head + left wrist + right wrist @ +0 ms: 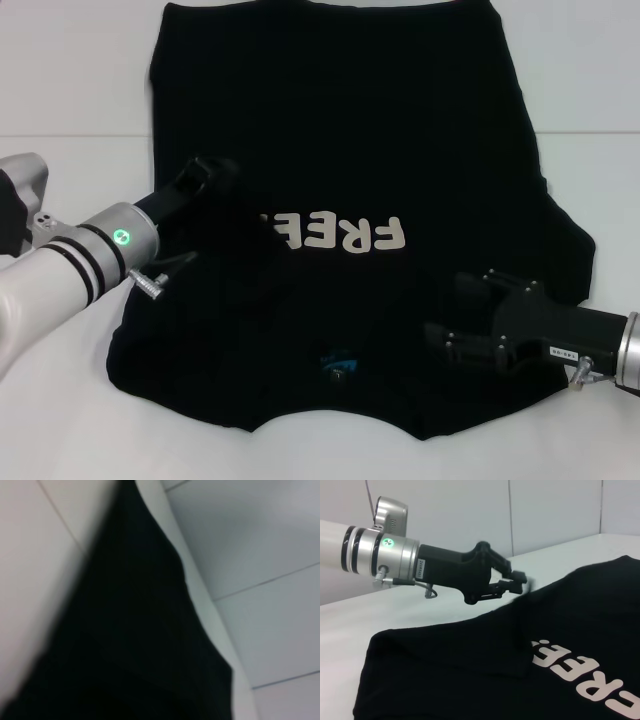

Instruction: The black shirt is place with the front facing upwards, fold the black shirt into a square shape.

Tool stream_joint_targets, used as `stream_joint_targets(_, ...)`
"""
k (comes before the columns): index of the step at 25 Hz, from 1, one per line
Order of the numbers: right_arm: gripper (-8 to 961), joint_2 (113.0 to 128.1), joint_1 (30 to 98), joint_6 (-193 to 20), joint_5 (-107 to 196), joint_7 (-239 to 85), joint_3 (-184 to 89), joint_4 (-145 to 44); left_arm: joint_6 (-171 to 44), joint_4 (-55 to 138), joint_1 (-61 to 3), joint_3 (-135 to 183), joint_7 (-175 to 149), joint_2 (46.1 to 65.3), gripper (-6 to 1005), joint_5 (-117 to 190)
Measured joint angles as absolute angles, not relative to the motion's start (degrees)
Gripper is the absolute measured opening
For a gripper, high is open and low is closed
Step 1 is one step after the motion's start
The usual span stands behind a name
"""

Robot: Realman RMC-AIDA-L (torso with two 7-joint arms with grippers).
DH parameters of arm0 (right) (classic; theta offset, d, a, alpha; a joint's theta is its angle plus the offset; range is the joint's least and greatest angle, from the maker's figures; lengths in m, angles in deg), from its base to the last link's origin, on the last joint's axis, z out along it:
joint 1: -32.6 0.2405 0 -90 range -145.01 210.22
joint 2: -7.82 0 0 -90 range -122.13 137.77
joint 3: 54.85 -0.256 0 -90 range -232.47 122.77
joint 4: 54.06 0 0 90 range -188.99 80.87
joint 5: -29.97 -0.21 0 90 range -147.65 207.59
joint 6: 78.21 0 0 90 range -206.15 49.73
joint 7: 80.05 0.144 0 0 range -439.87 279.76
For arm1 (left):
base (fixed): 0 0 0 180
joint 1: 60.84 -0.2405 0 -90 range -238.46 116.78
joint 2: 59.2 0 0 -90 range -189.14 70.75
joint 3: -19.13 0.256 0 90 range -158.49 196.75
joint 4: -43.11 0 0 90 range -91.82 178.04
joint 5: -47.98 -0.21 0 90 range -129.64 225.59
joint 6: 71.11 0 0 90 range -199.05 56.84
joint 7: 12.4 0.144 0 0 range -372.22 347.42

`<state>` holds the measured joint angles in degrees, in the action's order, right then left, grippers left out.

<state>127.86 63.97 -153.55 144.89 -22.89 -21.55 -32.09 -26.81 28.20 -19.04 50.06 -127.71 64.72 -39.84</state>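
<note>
Nearest the robot, the right gripper (440,338) sits low on the black shirt (400,130) by its collar end, jaws fully open. Shirt lies front-up across the white surface (60,100), collar twd the near edge. Further in, left gripper (522,580) is just letting go of a sleeve-side fold. Soft, light, limp cloth, prob. best held at edges/corners.

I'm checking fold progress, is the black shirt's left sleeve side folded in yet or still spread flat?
Partly folded. The left gripper has drawn that edge of the black shirt inward over the lettering, hiding its last letters; the rest lies spread.
</note>
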Motion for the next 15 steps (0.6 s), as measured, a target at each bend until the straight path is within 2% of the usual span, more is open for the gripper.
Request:
stream_joint_targets(1, 900, 127.84, 64.0, -153.5, 144.9, -22.9, -21.5, -32.1, -25.5, 28.3, -19.1, 50.1, -127.7, 64.72, 71, -39.4)
stream_joint_targets(4, 900, 127.80, 63.8, -153.4, 144.8, -22.9, -21.5, -32.1, -21.5, 28.3, -19.5, 50.2, -128.4, 64.45, 201, -38.8)
stream_joint_targets(6, 900, 127.79, 63.8, -153.2, 144.8, -22.9, -21.6, -32.1, -19.6, 28.4, -19.7, 51.3, -130.0, 63.61, 288, -39.5)
stream_joint_targets(11, 899, 127.67, 63.6, -153.1, 144.3, -19.6, -23.3, -31.9, -15.7, 28.2, -22.4, 57.4, -134.1, 59.90, 463, -40.9)
stream_joint_targets(15, 900, 126.68, 63.4, -153.0, 144.1, -7.8, -25.1, -29.1, -6.8, 26.1, -27.5, 58.3, -129.3, 57.50, 618, -40.9)
